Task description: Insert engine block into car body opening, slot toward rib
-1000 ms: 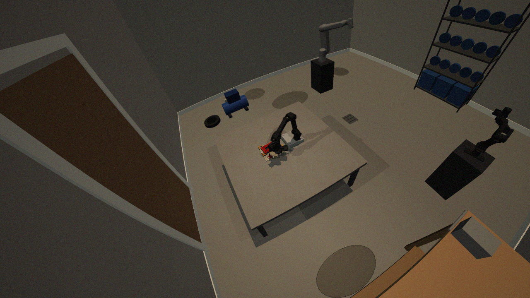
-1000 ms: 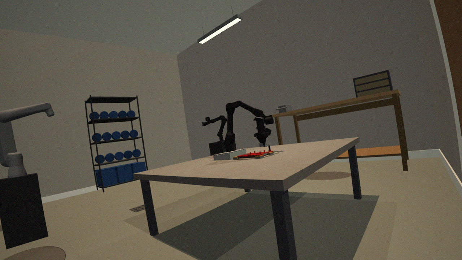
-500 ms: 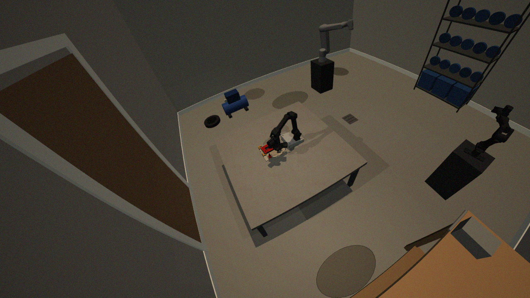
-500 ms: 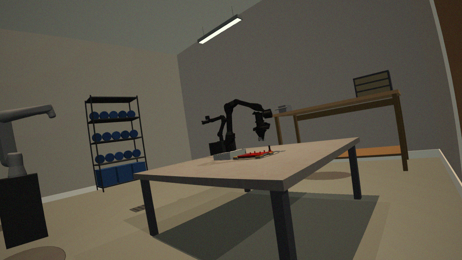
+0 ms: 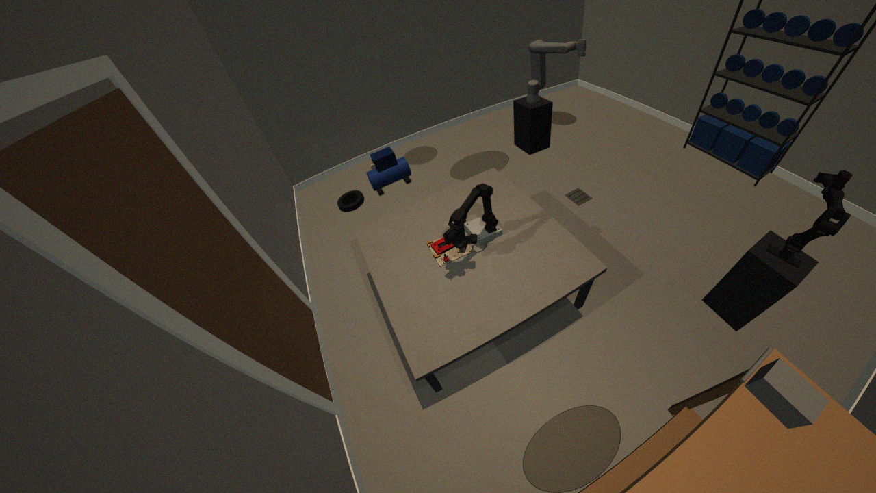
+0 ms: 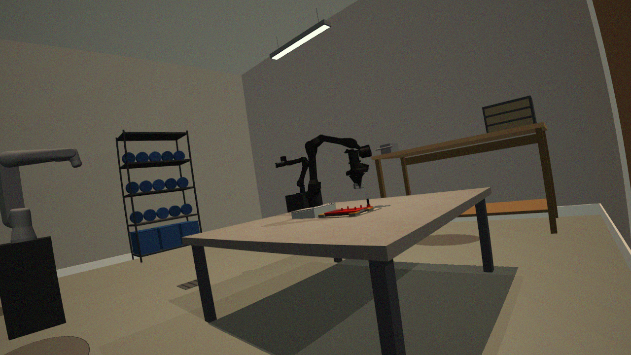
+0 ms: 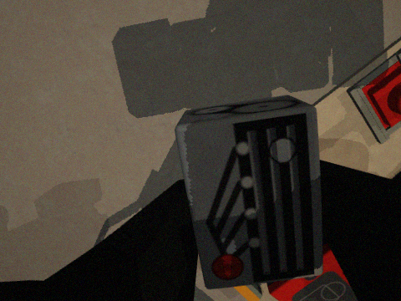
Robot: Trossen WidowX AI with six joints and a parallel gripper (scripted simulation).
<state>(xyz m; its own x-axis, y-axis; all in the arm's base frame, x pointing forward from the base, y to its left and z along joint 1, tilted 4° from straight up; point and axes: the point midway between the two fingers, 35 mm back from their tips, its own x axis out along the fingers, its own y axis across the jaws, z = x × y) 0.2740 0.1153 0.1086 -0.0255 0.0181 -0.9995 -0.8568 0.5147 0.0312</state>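
Note:
My gripper (image 6: 357, 184) (image 7: 249, 183) is shut on the grey engine block (image 6: 358, 186) (image 7: 215, 167). The wrist view shows the block upright in the image between the black fingers, with dark slots, pale dots and a red disc on its face. The exterior view shows gripper and block well above the table, over the far side of the car body's area, touching nothing below. The red car body (image 5: 438, 247) (image 6: 339, 212) lies flat on the table, with small pegs standing up from it. In the top view the arm hides the block and part of the body. The opening and rib cannot be made out.
A pale grey tray (image 5: 491, 233) (image 6: 304, 214) stands beside the car body on the table (image 5: 490, 306) (image 6: 286, 233). A small dark post (image 6: 368, 202) rises near the body's far end. A grey-edged red part (image 7: 386, 100) shows at the wrist view's right edge.

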